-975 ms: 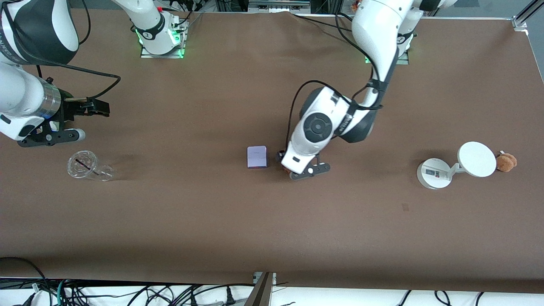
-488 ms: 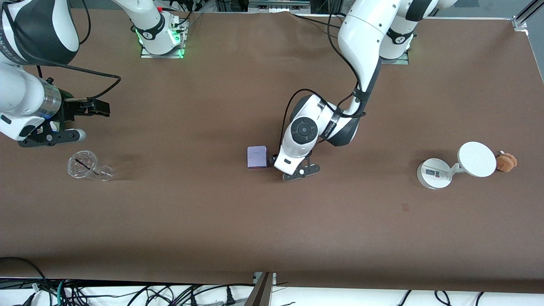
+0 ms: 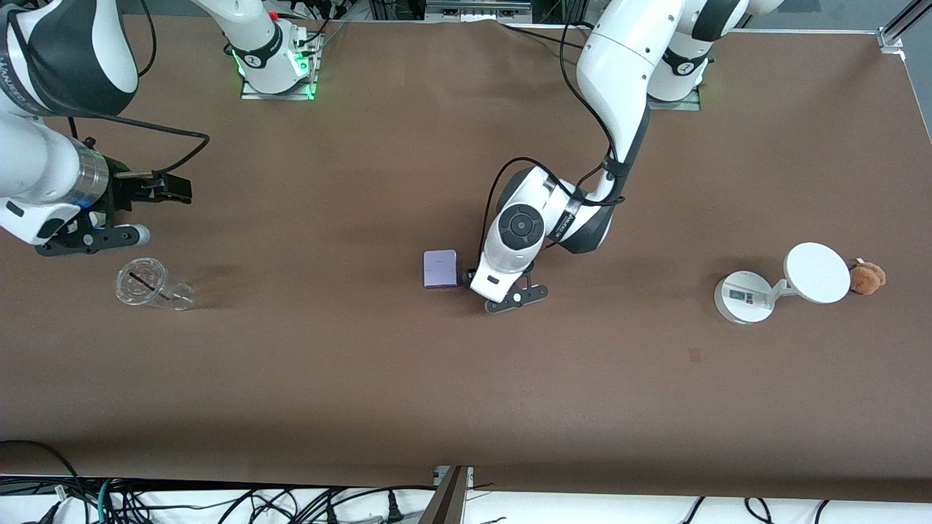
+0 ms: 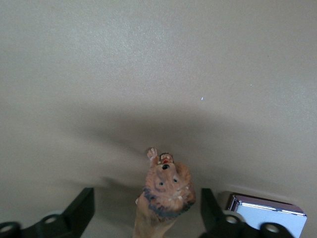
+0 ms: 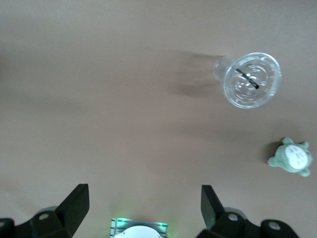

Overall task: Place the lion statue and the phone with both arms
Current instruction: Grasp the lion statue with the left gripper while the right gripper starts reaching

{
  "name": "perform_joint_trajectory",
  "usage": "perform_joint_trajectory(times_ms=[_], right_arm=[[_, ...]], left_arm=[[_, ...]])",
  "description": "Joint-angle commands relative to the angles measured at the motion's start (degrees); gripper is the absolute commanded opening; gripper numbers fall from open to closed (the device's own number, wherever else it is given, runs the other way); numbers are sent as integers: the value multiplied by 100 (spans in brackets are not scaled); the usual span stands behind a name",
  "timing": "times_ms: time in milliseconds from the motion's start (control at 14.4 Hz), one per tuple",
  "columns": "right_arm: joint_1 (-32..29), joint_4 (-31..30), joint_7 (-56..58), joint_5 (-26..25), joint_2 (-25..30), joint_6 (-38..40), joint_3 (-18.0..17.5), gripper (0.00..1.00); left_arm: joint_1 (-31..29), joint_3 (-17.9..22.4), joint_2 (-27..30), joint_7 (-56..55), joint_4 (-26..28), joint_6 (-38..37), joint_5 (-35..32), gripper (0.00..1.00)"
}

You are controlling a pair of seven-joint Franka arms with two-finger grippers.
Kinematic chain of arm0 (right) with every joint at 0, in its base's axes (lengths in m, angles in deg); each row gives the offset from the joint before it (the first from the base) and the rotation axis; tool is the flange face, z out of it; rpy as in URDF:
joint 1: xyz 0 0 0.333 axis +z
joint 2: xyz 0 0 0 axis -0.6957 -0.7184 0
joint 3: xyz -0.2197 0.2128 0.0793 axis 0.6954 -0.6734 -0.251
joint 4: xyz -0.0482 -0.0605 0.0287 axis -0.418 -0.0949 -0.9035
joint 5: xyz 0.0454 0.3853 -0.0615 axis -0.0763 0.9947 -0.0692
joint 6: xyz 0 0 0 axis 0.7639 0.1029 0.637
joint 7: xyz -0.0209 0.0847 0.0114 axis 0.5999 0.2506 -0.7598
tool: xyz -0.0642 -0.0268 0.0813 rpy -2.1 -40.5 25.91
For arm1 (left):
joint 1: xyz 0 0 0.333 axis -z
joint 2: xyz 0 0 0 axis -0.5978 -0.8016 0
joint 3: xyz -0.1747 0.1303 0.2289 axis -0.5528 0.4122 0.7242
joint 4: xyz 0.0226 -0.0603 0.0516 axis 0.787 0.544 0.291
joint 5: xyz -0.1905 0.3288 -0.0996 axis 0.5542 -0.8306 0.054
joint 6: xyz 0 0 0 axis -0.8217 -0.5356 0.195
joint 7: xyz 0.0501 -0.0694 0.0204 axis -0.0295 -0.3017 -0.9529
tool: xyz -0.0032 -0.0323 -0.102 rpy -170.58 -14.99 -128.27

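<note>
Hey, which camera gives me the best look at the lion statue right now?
The left wrist view: the lion statue fills the foreground, face and mane clear, between the left claw fingers, beside the phone. In the front view the left arm's hand hides it completely. The right wrist view doesn't show it.

bench (image 3: 306,378): you see a plain, even brown cover.
lion statue (image 4: 166,191): you see an orange-brown body, a darker brown mane ring, black dots for eyes and a red mouth.
phone (image 3: 440,268): you see a pale lavender face with darker purple edges.
plastic cup (image 3: 149,284): you see clear plastic with a dark straw line across its lid.
round-based device (image 3: 779,285): you see white, with a small dark label on the base.
plush toy (image 3: 868,277): you see fluffy tan-brown.
small figure (image 5: 292,157): you see pale green with a white belly.
left gripper (image 4: 148,210): you see black fingers.
right gripper (image 5: 143,206): you see black fingers.
</note>
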Motion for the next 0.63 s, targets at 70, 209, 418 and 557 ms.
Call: perform_joint_trajectory(times_ms=[70, 209, 418, 557], right_arm=[[83, 48, -448, 403, -307, -313, -26, 100], [285, 48, -501, 421, -622, -568, -26, 100], [557, 48, -1096, 526, -966, -1157, -26, 100], [882, 48, -1571, 526, -1142, -1412, -26, 100]], left_arm=[[33, 61, -114, 176, -164, 12, 73, 17], [6, 61, -105, 641, -164, 3, 55, 0], [-46, 104, -44, 731, -164, -14, 47, 0], [-431, 96, 166, 1176, -164, -102, 55, 0]])
